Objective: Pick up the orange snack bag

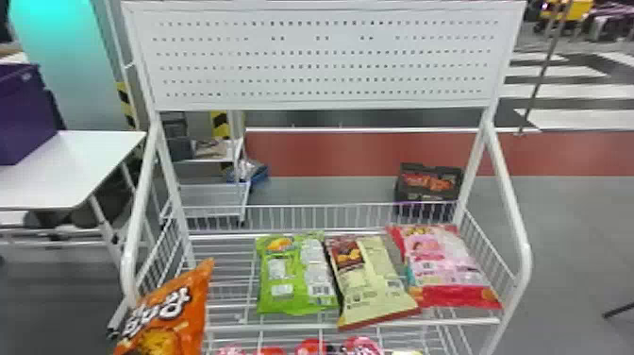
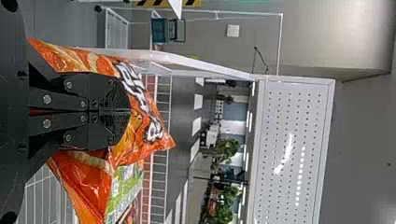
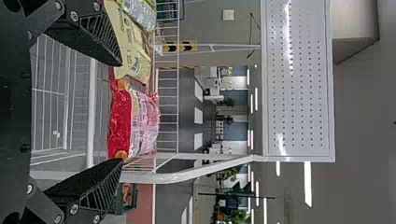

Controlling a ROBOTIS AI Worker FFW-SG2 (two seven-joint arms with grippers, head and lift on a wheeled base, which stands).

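Observation:
The orange snack bag (image 1: pixel 177 314) is at the lower left in the head view, tilted, in front of the rack's left side. In the left wrist view my left gripper (image 2: pixel 128 112) is shut on the orange snack bag (image 2: pixel 140 133), its fingers close together and the bag bulging out around them. My right gripper (image 3: pixel 122 112) stands open in the right wrist view, nothing between its fingers, facing the rack's right part, where the pink and red bag (image 3: pixel 135 122) lies.
On the wire shelf (image 1: pixel 226 326) lie a green bag (image 1: pixel 295 278), a cream and brown bag (image 1: pixel 370 283) and a pink and red bag (image 1: pixel 443 264). Red and pink packages (image 1: pixel 313 347) are on the level below. A white table (image 1: pixel 61 170) stands left of the rack.

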